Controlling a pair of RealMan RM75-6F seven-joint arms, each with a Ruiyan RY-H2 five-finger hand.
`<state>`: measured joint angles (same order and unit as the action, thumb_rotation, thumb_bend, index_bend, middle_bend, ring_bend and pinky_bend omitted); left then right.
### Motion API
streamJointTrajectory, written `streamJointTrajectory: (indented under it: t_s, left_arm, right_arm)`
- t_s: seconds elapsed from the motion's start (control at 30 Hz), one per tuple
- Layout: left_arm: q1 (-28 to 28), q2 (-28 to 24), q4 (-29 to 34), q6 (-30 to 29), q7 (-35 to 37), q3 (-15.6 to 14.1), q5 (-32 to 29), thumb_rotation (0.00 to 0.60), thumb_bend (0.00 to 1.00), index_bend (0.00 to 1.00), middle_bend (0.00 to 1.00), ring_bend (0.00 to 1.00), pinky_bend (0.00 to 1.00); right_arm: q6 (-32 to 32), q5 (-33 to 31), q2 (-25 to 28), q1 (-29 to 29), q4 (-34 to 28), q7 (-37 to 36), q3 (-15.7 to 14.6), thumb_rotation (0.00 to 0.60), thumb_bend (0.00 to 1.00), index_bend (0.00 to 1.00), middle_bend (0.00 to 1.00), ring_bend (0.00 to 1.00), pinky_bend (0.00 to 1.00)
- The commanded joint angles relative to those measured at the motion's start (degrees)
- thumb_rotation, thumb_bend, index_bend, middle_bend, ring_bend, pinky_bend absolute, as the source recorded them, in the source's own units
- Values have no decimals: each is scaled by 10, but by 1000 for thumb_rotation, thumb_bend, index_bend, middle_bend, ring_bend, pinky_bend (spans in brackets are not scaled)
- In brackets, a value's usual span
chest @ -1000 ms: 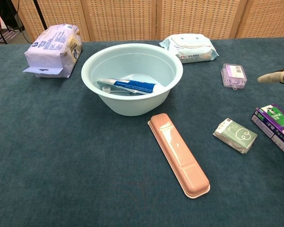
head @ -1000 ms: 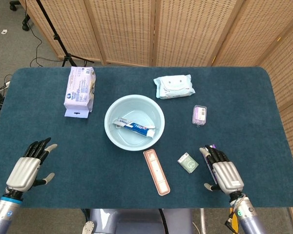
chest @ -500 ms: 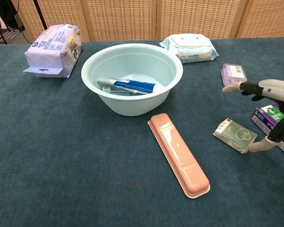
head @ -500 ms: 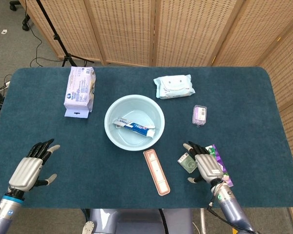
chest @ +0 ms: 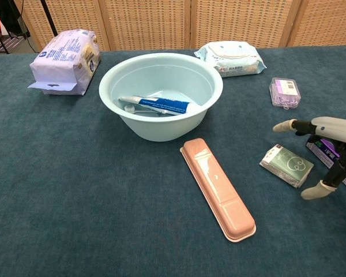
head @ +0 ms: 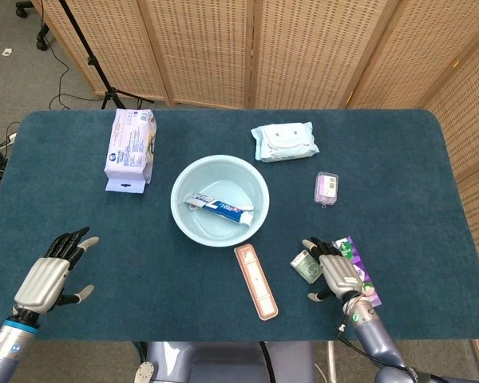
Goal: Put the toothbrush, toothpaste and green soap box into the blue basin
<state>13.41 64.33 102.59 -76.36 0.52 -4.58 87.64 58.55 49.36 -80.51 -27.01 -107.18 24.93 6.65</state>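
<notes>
Two hands show over a dark teal carpeted worktop [head: 80,199]. Right hand [head: 336,271] sits at lower right of the head view, fingers spread, hovering just beside and partly over the green soap box [head: 306,266]; no grip on it visible, holds nothing. Chest view shows the same hand at the right edge, one fingertip above and one below the soap box, apart from it. Left hand [head: 48,271] is at lower left of the head view, fingers apart, holding nothing, well apart from everything.

Light blue basin [head: 185,219] stands at frame centre. Toothpaste tube [head: 223,208] lies inside it on the bottom; a toothbrush [chest: 128,107] lies alongside, head visible at the tube's left end in the chest view. Soap box lies flat on the worktop, lower right of the basin, outside it.

Pink long case [head: 255,281] lies closed just below the basin, left of the soap box. Purple box [head: 358,267] lies right of the soap box, partly under the right hand. Small purple clear case [head: 326,188] is right of the basin. Wet wipes pack [head: 283,142] upper right of the basin; white tissue pack [head: 130,144] upper left.
</notes>
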Motion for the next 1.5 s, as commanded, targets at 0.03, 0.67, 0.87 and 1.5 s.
streamJointTrajectory:
  t_s: [0.03, 0.67, 0.87, 1.5]
  left_arm:
    - [-1, 1, 0, 1, -1, 1, 1, 600, 245, 139, 0, 0, 18]
    - [-4, 0, -1, 11, 7, 8, 4, 600, 246, 139, 0, 0, 18]
    - [-4, -1, -1, 15, 10, 9, 3, 600, 246, 139, 0, 0, 18]
    - [-6, -5, 3, 20, 18, 8, 14, 600, 247, 139, 0, 0, 18]
  right_arm:
    - [2, 2, -3, -2, 0, -2, -3, 600, 53, 63, 0, 0, 81]
    - [21, -8, -52, -26, 36, 6, -13, 600, 56, 184, 20, 0, 120]
    - [23, -10, -60, -29, 43, 8, -17, 600, 58, 229, 58, 0, 145]
    - [31, -6, -62, -56, 82, 59, -17, 600, 79, 309, 128, 51, 193]
